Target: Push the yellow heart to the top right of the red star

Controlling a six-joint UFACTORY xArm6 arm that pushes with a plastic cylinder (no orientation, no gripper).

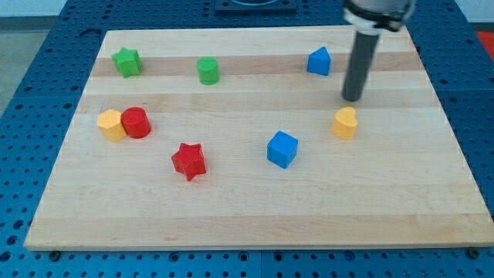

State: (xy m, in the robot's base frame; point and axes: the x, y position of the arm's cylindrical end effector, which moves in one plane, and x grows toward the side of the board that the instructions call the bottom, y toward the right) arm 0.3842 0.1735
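My tip (353, 99), the lower end of a straight dark rod with no fingers to release or clench, stands just above the yellow heart block (345, 123), toward the view's top. This block lies on the pale wooden counter (255, 208), well to the view's right of the red star block (188, 161).

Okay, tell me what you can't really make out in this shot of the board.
- Camera view: the arm above my tip is cut off by the top edge.
- Whether the yellow hexagon touches the red cylinder: unclear from this angle.
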